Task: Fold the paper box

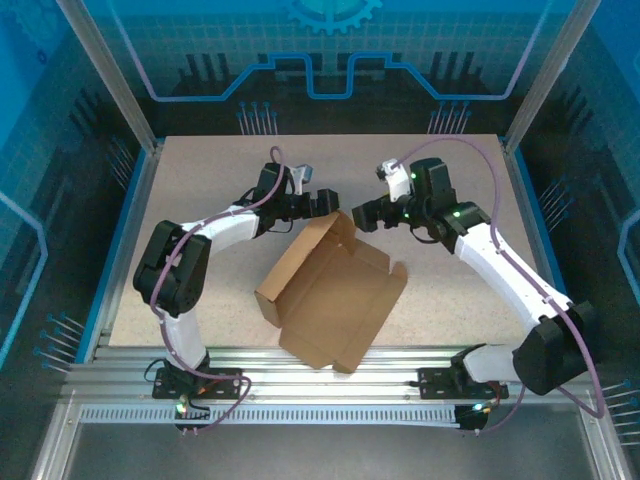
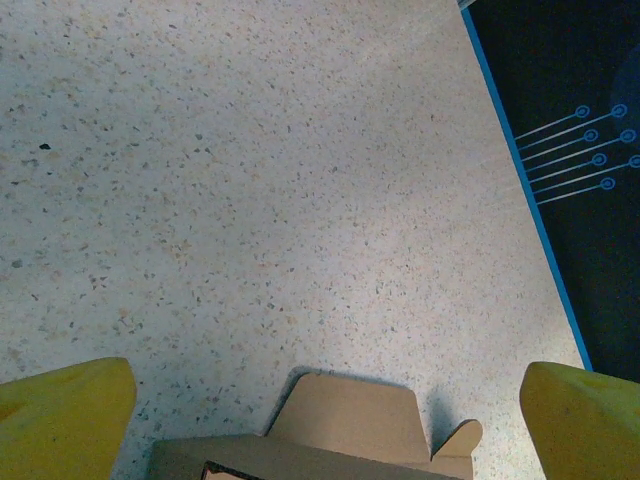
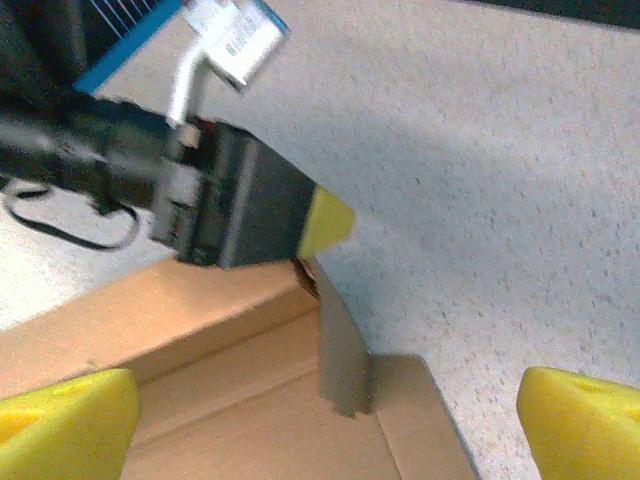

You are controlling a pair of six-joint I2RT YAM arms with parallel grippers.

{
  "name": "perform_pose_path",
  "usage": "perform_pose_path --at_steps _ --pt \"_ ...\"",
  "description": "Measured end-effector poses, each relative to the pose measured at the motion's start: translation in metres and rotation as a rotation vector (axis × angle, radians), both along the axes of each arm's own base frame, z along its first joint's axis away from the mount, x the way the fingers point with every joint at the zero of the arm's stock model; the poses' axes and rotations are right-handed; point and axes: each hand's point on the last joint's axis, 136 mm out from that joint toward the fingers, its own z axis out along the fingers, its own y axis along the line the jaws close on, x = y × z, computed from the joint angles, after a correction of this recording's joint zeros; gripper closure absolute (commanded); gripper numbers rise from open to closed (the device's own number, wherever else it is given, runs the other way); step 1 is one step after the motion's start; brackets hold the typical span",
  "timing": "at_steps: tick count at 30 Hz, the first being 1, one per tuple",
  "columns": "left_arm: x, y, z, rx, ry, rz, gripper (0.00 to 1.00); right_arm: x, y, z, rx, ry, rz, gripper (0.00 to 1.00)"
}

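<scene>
paper box, far corner between left tool and right tool; both spread apart

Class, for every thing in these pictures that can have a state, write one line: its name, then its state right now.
paper box: partly folded, lying open on the table, some walls raised, lid not closed.
left gripper: open, fingers wide apart, holding nothing.
right gripper: open, fingers wide apart, holding nothing.
</scene>
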Motion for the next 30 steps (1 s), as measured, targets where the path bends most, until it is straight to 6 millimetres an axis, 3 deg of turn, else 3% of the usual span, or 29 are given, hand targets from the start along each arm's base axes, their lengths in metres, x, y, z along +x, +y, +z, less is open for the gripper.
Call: perform_pose_path --at_steps 3,7,10,21,30 --pt "0.000 0.000 0.000 -0.001 0.001 -0.002 0.01 0.006 -0.012 -0.034 -0.022 0.044 -0.028 0.10" --pt "0.001 -0.001 -0.001 -0.007 0.003 -0.009 0.01 0.015 -0.037 -0.082 -0.021 0.101 -0.105 0.29" --pt "0.001 -0.002 0.000 -0.011 0.003 -0.014 0.01 0.014 -0.041 -0.103 -0.031 0.137 -0.116 0.31" --pt "0.002 -0.005 -0.001 -0.020 0.009 -0.030 0.01 0.013 0.005 -0.127 -0.068 0.118 0.048 0.39" --pt "0.001 -0.022 -0.002 -0.056 0.036 -0.151 0.01 0.012 0.036 -0.124 -0.070 0.049 0.158 0.40"
